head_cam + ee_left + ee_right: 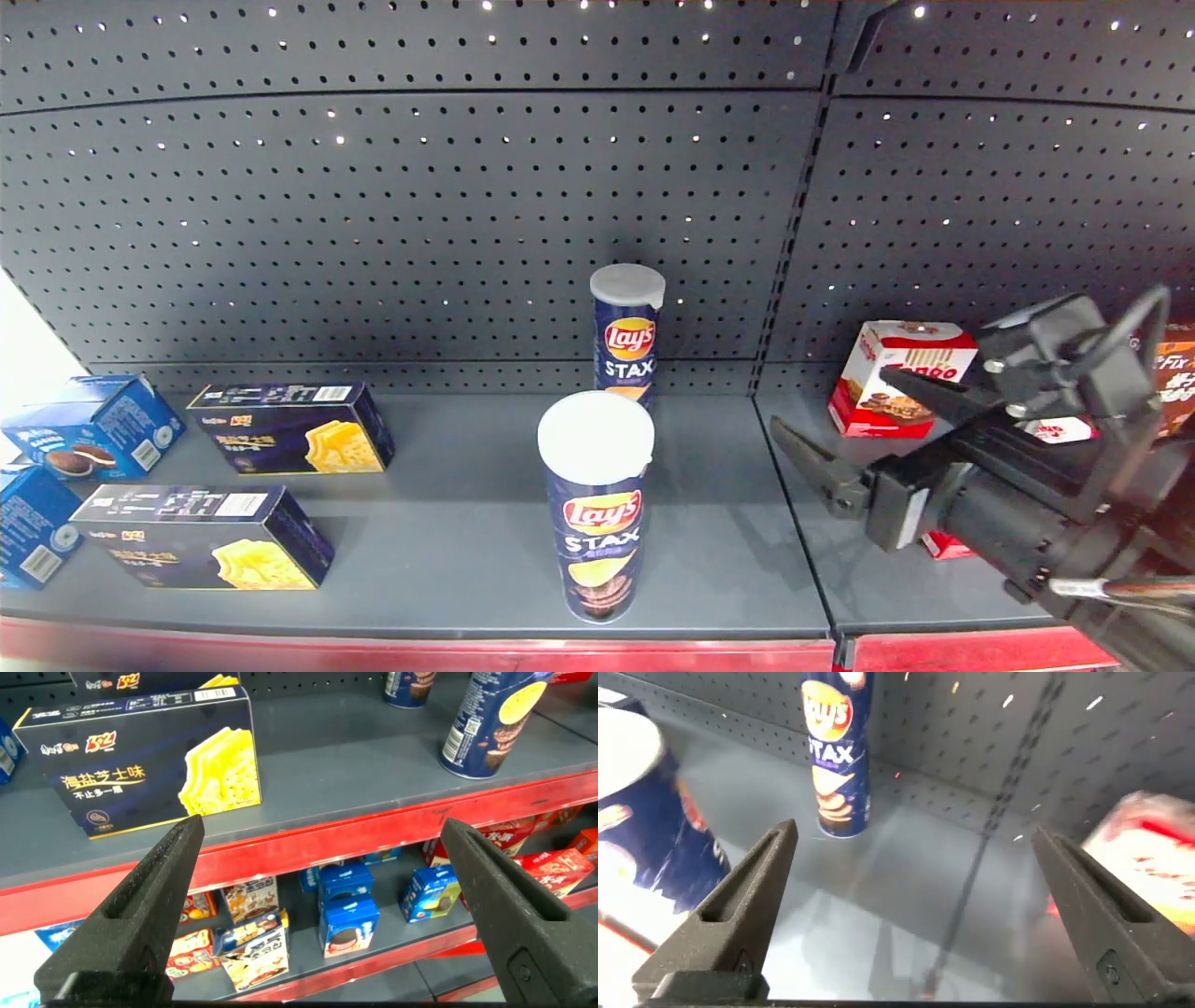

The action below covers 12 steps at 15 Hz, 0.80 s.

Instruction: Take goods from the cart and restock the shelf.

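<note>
Shelf point(467, 551) holds front chip can point(597, 509) and rear chip can point(626, 341), both upright; 2 cracker boxes point(289, 427) at left. Right gripper point(829, 399) and left gripper point(322, 826): fingers apart, empty.

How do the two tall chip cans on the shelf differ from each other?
The front can stands near the shelf's red front edge; the rear can stands close to the pegboard back panel. The front can's lid looks white, the rear can's greyer. The head view looks more down onto the front can's lid and more at the rear can's side. Both stand upright and are dark blue with the same label.
</note>
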Motion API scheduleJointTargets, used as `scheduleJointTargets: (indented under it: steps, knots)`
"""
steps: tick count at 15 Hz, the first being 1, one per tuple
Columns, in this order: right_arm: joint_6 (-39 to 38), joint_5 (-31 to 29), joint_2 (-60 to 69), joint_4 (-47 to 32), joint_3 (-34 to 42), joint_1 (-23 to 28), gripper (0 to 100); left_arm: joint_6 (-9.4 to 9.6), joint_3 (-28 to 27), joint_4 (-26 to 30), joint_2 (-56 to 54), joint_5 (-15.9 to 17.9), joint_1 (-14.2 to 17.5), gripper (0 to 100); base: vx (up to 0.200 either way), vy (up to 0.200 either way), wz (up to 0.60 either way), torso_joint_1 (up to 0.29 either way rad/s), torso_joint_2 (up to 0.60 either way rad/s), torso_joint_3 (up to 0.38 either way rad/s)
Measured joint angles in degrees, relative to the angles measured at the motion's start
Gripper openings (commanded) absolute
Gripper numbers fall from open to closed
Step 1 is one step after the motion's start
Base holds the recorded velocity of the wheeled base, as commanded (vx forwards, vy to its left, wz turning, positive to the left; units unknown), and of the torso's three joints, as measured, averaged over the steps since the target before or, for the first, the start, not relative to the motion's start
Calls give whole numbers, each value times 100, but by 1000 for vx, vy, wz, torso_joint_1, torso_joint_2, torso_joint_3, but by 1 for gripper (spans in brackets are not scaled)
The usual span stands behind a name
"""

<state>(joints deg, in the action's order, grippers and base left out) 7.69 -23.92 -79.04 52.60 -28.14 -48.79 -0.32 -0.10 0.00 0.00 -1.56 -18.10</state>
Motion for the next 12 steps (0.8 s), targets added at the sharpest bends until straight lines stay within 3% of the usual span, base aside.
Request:
scheduleJointTargets:
  steps: [3,7,12]
  knots:
    - [513,50,1065,-40,502,177,100,0,0,0,0,0,0,100,0,0,0,0,0,0]
    - [750,304,2797,-567,1406,827,100,-1,0,0,0,1,0,100,0,0,0,0,0,0]
    - [256,1161,5030,-1655,2627,2506,100,0,0,0,0,0,0,100,0,0,0,0,0,0]
